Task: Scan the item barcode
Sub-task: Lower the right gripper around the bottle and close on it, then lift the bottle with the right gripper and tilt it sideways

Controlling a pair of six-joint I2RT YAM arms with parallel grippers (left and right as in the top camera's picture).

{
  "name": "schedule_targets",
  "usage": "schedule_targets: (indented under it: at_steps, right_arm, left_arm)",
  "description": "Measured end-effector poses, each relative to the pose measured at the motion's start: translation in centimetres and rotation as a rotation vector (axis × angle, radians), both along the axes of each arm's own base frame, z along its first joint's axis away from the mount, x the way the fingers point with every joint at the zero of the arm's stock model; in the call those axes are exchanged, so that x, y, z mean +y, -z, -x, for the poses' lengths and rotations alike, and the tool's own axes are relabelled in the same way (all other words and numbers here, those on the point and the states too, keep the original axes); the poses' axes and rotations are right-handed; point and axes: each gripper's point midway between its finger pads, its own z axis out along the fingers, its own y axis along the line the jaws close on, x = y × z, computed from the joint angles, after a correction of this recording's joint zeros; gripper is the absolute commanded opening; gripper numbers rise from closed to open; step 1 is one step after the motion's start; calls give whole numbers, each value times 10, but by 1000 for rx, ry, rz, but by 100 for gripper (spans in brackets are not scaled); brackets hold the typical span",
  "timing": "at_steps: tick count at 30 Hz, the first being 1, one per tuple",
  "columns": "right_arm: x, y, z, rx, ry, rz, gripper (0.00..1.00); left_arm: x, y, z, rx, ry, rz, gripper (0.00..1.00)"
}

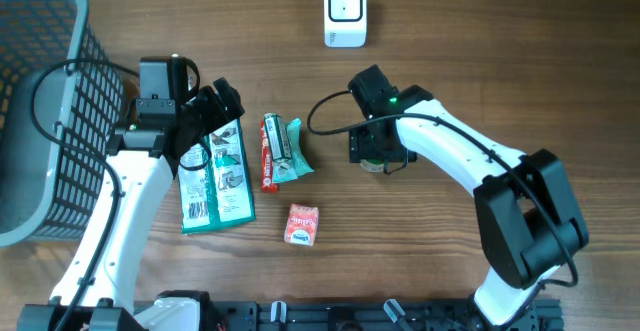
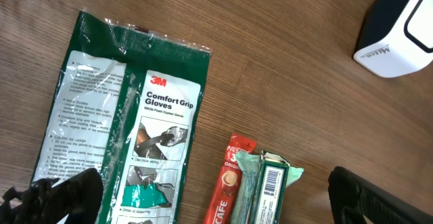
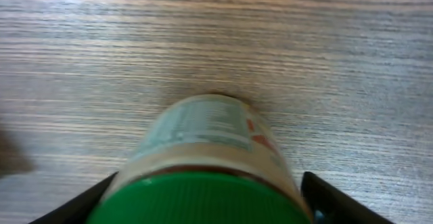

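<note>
My left pincer (image 2: 216, 200) stands wide, empty, over the wood-grain table (image 3: 216, 34); my right pincer (image 3: 210, 198) straddles a green-lidded jar (image 3: 203, 126), contact indeterminate.

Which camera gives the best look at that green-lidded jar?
The right wrist view: the jar fills it, green lid and label showing, between the fingers of the right hand. Overhead, that hand hides nearly all of it. The left wrist view misses it.
</note>
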Motion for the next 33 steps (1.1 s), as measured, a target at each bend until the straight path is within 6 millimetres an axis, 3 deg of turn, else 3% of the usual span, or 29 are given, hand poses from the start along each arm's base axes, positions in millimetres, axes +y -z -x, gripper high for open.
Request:
schedule_targets:
  at_steps: [8,23,33]
  right_arm:
    - [-2,0,-4,-20,7,12,71]
    - [-10,1,-2,-17,34,51,78]
    - [-14,11,5,-5,46,61,74]
  left_arm:
    - [0,0,0,0,0,0,100]
    - [0,0,0,0,0,0,100]
    - [0,0,0,0,0,0,100]
